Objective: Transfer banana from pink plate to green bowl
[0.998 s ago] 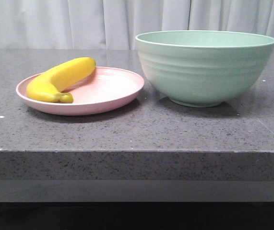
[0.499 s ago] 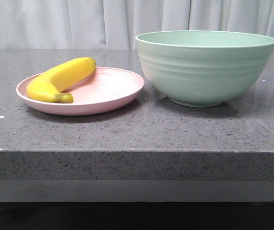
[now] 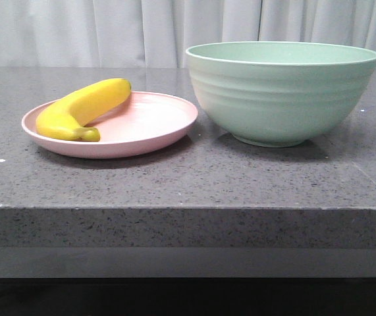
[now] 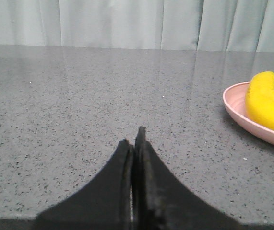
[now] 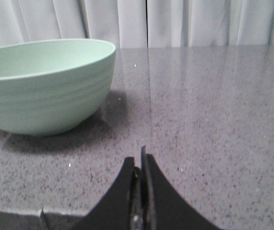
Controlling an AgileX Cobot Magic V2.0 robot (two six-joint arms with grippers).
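Nothing's started yet: the banana [image 3: 82, 108] lies on the pink plate [image 3: 155, 128], just beside the green bowl [image 3: 283, 92] on the desk [image 3: 194, 184]. Left end effector [image 4: 134, 143] and right end effector [image 5: 140, 165] are both clenched, empty. Next I'd guess the left one unclenches and reaches over.

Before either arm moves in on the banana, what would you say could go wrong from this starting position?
1. The banana is smooth and curved and leans on the raised rim of the pink plate; a pinch may slip or drag the light plate.
2. The green bowl is much taller than the plate, so a low carry could strike its wall.
3. The left gripper and right gripper are shut; either must open first.
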